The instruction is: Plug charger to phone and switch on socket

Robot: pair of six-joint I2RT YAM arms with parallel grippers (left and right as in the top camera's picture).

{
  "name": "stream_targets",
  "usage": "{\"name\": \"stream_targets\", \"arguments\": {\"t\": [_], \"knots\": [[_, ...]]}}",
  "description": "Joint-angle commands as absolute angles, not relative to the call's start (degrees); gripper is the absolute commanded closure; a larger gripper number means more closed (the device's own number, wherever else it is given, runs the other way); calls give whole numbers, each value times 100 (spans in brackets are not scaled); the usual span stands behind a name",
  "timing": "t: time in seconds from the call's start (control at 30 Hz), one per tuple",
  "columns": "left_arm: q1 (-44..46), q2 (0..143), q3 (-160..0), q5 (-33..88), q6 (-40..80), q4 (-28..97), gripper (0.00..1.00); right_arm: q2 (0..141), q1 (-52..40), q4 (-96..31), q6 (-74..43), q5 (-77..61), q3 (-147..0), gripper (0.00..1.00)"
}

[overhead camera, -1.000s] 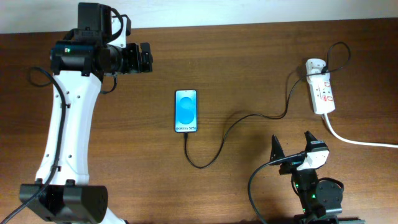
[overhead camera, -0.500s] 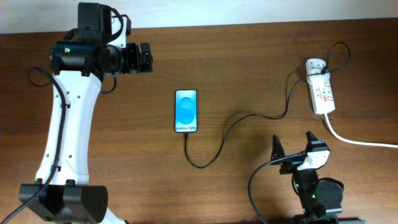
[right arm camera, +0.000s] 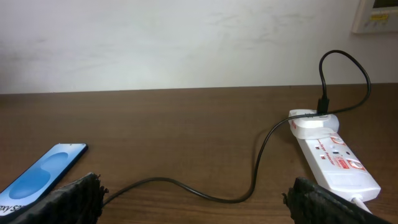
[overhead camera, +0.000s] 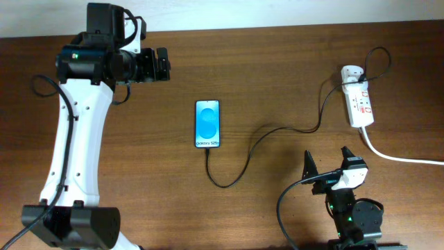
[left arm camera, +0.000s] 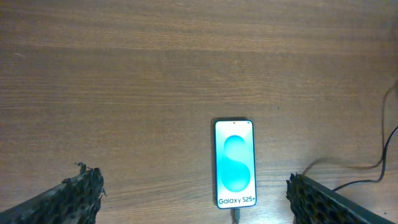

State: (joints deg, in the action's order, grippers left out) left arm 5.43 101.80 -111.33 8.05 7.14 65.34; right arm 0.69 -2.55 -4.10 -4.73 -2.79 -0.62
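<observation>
The phone [overhead camera: 208,124] lies flat mid-table, blue screen lit; it also shows in the left wrist view [left arm camera: 234,164] and at the lower left of the right wrist view [right arm camera: 38,171]. The black charger cable [overhead camera: 257,142] runs from the phone's near end, where its tip sits in the port [left arm camera: 235,215], to a white adapter [overhead camera: 352,73] on the socket strip [overhead camera: 360,104]. The cable [right arm camera: 205,193] and the strip [right arm camera: 333,158] also show in the right wrist view. My left gripper [overhead camera: 161,66] is open, up and left of the phone. My right gripper [overhead camera: 326,167] is open near the front edge.
The strip's thick white cord [overhead camera: 402,157] runs off to the right edge. A pale wall [right arm camera: 186,43] stands behind the brown wooden table [overhead camera: 277,62]. A loop of black cable [right arm camera: 345,78] rises above the adapter.
</observation>
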Motion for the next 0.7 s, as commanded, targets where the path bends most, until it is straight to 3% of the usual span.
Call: {"name": "stream_targets", "arguments": {"t": [0.0,0.3,0.67], "knots": [[548,10186,-11102,764,683,6539,1,19,-217,-449,-471,-246,-32,2],[548,9636,-10927,749,683,6676,1,19,-217,-449,-471,-246,-32,2],[545,6827,-7271,314,670,5999,1,19,-217,-449,-471,-246,-32,2]]}}
